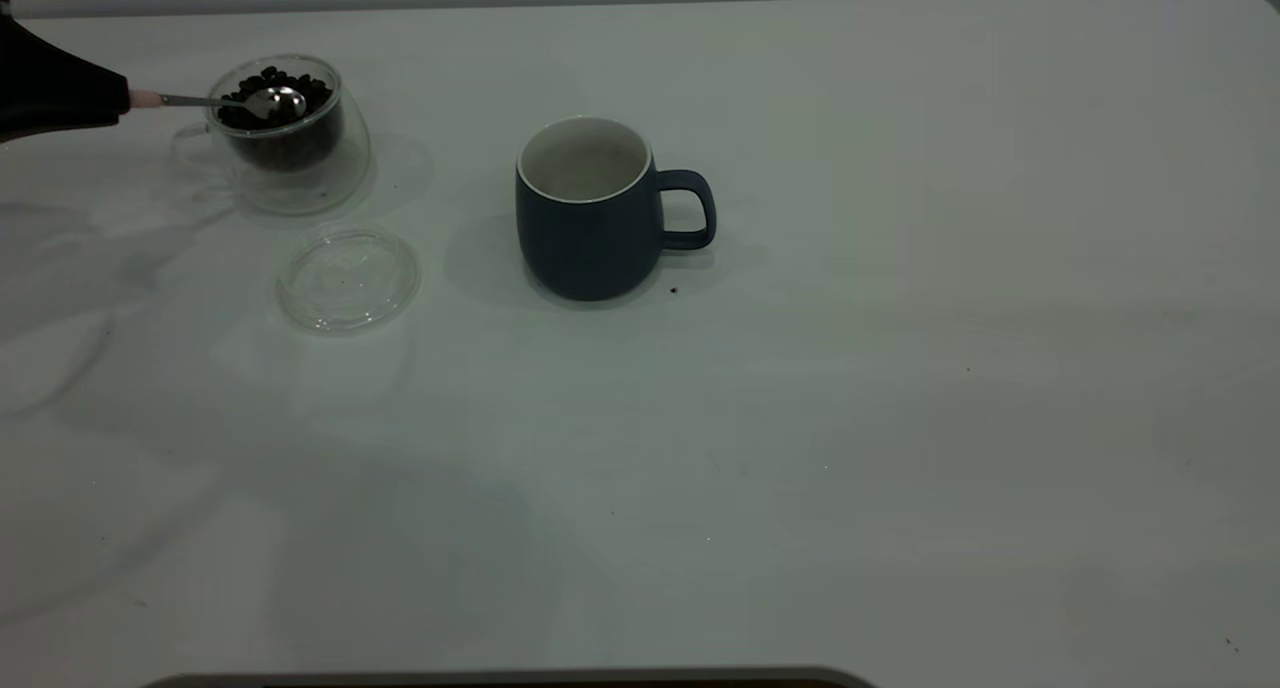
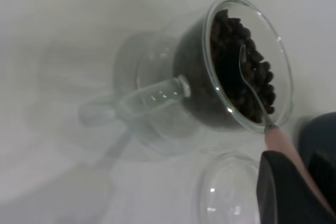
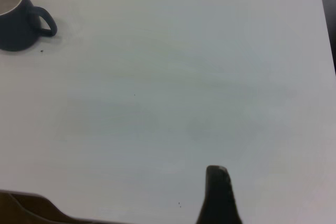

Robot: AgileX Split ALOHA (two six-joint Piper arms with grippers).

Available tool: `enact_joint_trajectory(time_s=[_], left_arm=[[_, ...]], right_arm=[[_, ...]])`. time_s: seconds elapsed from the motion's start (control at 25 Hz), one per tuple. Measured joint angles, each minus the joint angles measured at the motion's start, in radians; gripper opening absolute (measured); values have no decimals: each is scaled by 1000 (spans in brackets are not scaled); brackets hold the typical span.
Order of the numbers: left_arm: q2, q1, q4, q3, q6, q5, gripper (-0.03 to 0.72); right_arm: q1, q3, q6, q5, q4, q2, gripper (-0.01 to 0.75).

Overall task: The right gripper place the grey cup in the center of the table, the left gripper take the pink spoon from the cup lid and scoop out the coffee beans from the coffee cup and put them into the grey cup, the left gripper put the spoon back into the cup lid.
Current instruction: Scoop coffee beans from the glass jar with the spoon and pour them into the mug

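Observation:
The grey cup (image 1: 585, 238) stands upright and empty near the middle of the table (image 1: 900, 418), handle to the right; it also shows in the right wrist view (image 3: 16, 22). The coffee cup (image 1: 300, 168) stands at the back left, full of coffee beans (image 1: 290, 83). My left gripper (image 1: 120, 98) is at the far left edge, shut on the pink handle of the pink spoon (image 1: 215, 100). The spoon's metal bowl lies on top of the beans (image 2: 231, 51), and holds no beans that I can see. The cup lid (image 1: 348, 278) lies empty in front of the coffee cup. My right gripper (image 3: 217, 174) hovers over bare table, far right of the grey cup.
A small dark speck (image 1: 673, 290) lies beside the grey cup's base. A few other tiny specks dot the table. The table's right edge shows in the right wrist view (image 3: 328, 35). A dark rim runs along the table's front edge (image 1: 500, 678).

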Motion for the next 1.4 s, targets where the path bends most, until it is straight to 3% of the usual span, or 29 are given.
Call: enact_joint_trajectory(time_s=[0.8, 1.4], left_arm=[[45, 2, 29, 0, -256, 59, 123], [45, 67, 17, -1, -327, 145, 122]], right_arm=[[0, 0, -1, 0, 0, 0, 591], [0, 0, -2, 0, 0, 0, 591]])
